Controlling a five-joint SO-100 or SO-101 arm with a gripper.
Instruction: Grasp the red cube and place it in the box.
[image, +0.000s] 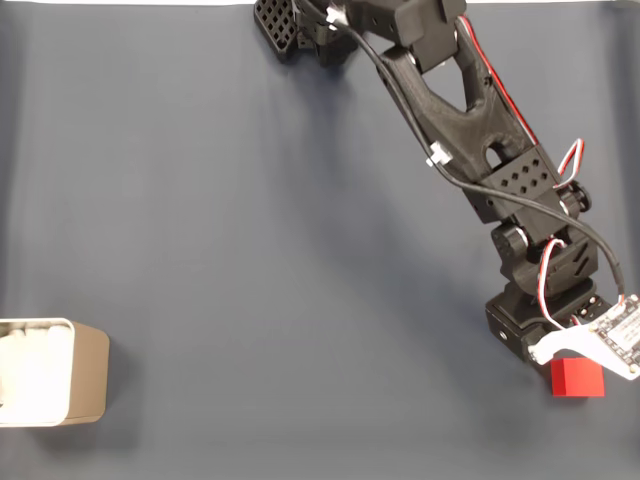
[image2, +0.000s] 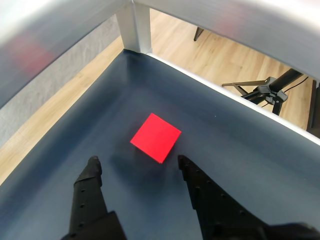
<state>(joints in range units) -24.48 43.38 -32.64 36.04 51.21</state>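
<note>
Fixed view, left to right: the box (image: 60, 375) sits at the table's (image: 250, 280) left edge, well apart from the red cube (image: 577, 377) at lower right. Wrist view shows the gripper (image2: 137, 165), jaws spread empty, just short of the cube, positioned to straddle it.

1. A dark blue-grey mat (image: 250, 250) is spread over the table, which is seen in the wrist view edged by a pale rim (image2: 235, 97).
2. The red cube (image: 577, 377) is laid flat on the mat, well apart from the box.
3. The box (image: 88, 372) is set on the mat at the left edge of the fixed view, its opening upward.
</note>
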